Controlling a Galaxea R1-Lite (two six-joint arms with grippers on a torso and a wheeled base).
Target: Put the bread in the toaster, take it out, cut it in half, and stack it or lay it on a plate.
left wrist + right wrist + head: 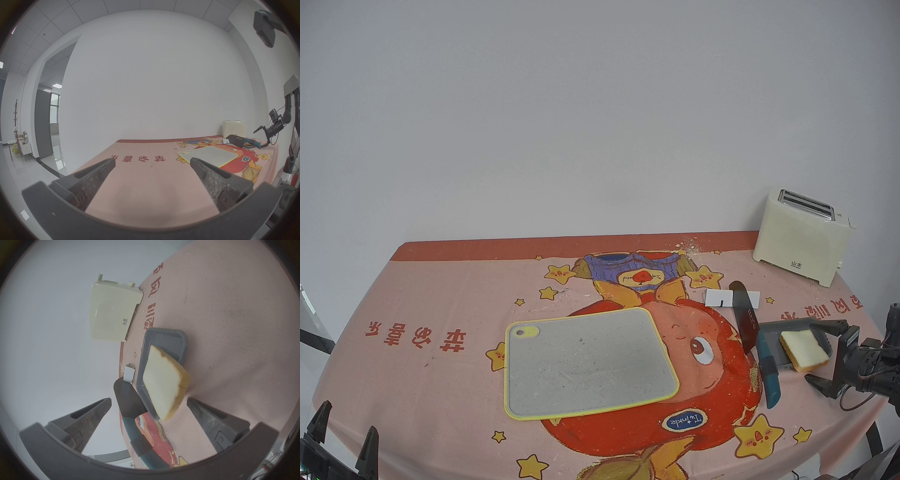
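Two grippers are shown over a table covered by a pink cartoon tablecloth (450, 294). The right gripper (810, 350) is held at the right edge of the table, level with the cloth, with its fingers spread wide and nothing grasped. The bread (804, 350), a single pale slice with a tan crust, is seen on the right part of a grey tray (778, 331), overhanging the tray's near right rim. Its right end is placed between the two spread fingertips (193, 405); whether one of them touches the crust cannot be told. A knife (745, 315) with a dark blade and a teal handle is laid just left of the tray, blade pointing far. A white card (717, 297) is partly covered by the blade tip. The toaster (803, 237), cream-coloured, is set upright at the far right corner, well apart from the bread. A grey cutting board (590, 362) with a yellow rim is laid flat near the middle. The left gripper (347, 420) is held at the near left corner, jaws wide apart and empty.
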